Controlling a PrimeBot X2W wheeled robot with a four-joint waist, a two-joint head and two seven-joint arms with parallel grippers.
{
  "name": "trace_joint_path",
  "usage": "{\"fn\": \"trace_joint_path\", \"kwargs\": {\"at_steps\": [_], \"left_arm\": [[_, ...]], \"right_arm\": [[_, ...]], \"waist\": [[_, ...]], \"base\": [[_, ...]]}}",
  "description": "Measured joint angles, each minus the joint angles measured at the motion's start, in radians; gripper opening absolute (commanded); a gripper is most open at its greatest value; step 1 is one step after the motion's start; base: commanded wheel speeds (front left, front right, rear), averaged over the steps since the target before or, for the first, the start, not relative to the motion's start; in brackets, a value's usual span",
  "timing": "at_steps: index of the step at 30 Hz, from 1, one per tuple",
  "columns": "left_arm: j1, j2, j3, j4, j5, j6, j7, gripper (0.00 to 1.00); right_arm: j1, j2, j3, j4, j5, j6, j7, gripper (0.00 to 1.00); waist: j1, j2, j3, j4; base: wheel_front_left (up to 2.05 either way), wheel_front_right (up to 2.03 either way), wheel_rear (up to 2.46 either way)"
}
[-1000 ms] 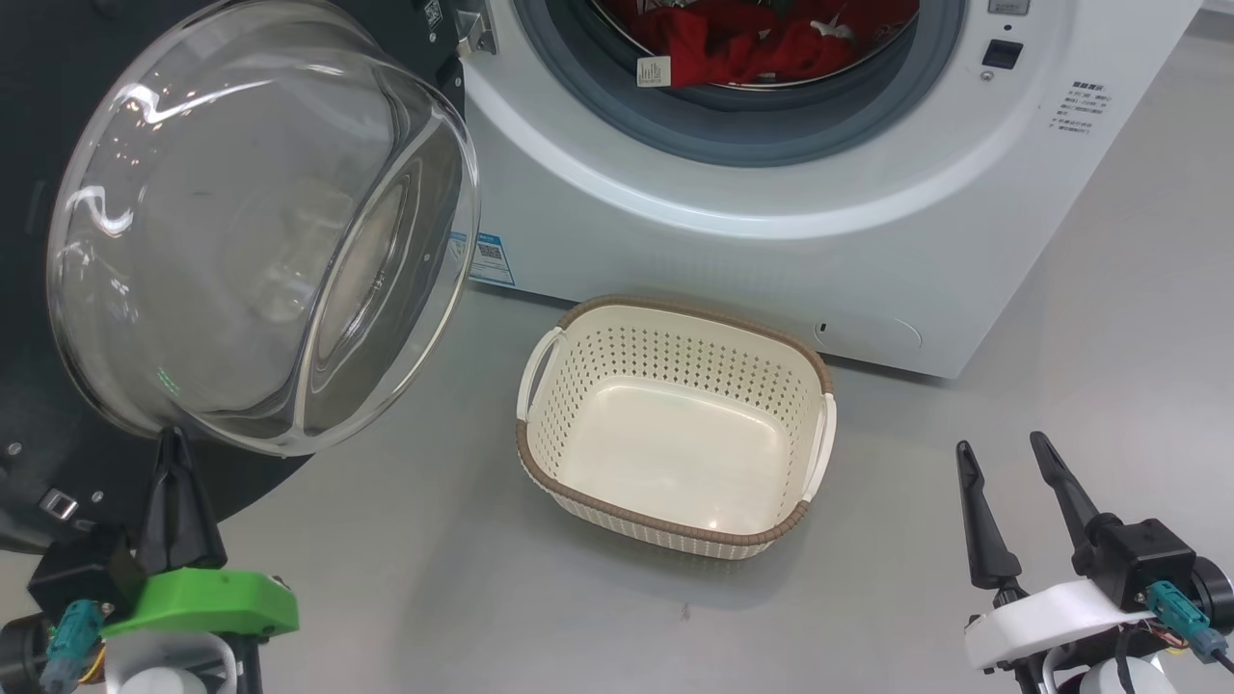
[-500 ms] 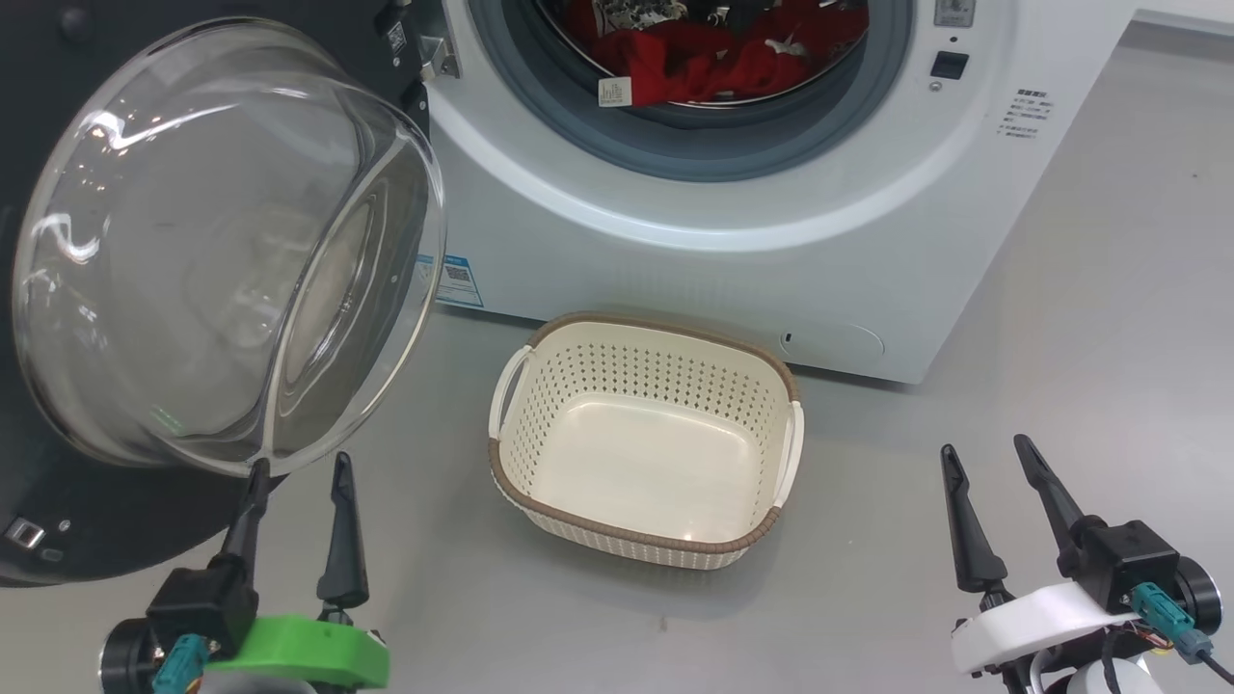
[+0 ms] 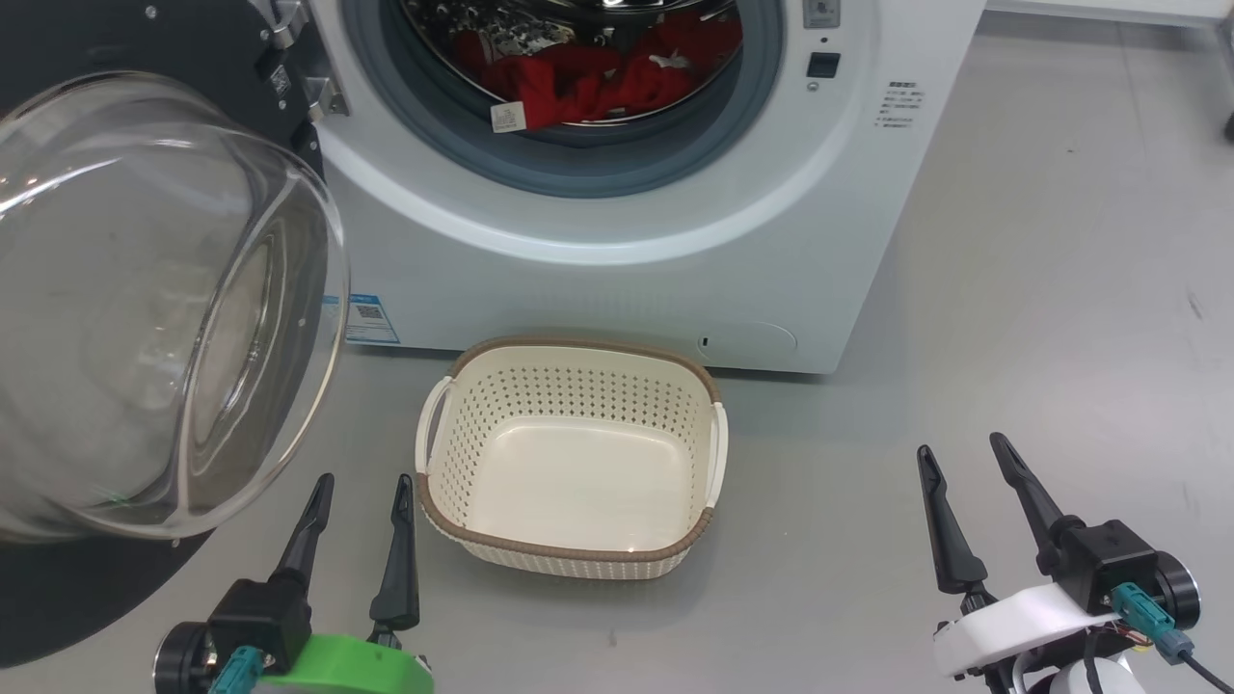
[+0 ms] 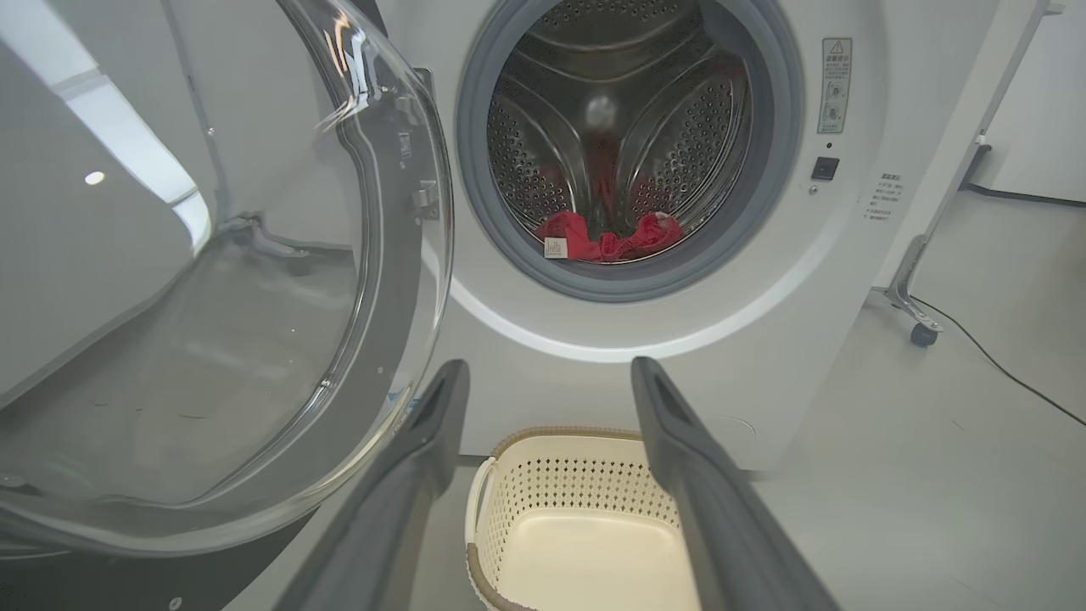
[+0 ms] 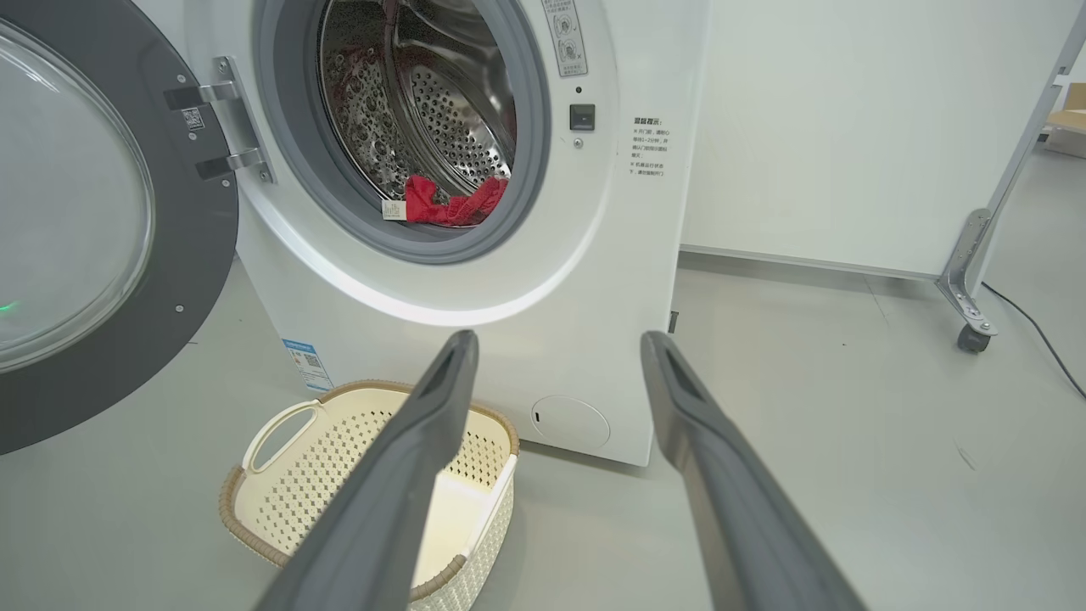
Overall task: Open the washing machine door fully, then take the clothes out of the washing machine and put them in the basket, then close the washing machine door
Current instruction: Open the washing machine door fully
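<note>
The white washing machine (image 3: pixel 617 280) stands with its door (image 3: pixel 145 308) swung wide to the left, glass bowl bulging toward me. Red clothes (image 3: pixel 588 77) lie at the front of the steel drum; they also show as clothes (image 4: pixel 607 242) and clothes (image 5: pixel 450 204) in the wrist views. The cream basket (image 3: pixel 574 458) sits empty on the floor before the machine. My left gripper (image 3: pixel 364 492) is open, just left of the basket and below the door glass. My right gripper (image 3: pixel 964 458) is open over bare floor to the basket's right.
Grey floor stretches to the right of the washing machine. A white wall panel (image 5: pixel 848 127) stands behind on a metal leg with a caster (image 5: pixel 971 335), and a black cable (image 5: pixel 1044 339) trails along the floor there.
My left gripper has gone from shut at the door's lower edge to open and drawn back right, clear of the door. The head camera has shifted, sliding the scene leftward.
</note>
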Motion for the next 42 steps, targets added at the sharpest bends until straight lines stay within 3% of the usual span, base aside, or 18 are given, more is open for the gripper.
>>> {"fn": "trace_joint_path", "kwargs": {"at_steps": [14,20,42], "left_arm": [[0.001,0.001,-0.015,0.015,0.007,0.017,0.001,1.00],[0.000,0.002,-0.022,0.021,0.010,0.027,0.003,1.00],[-0.002,0.004,-0.045,0.042,0.014,0.046,0.012,1.00]], "right_arm": [[0.002,0.001,0.018,-0.016,0.037,-0.003,0.000,1.00],[0.011,0.002,0.015,-0.029,0.044,-0.024,0.000,1.00],[0.023,0.002,0.015,-0.049,0.053,-0.044,0.000,1.00]], "waist": [[0.0000,0.0000,-0.005,-0.130],[0.0000,0.0000,-0.003,-0.172],[0.0000,0.0000,0.002,-0.177]], "base": [[0.00,0.00,0.00],[0.00,0.00,0.00],[0.00,0.00,0.00]]}}
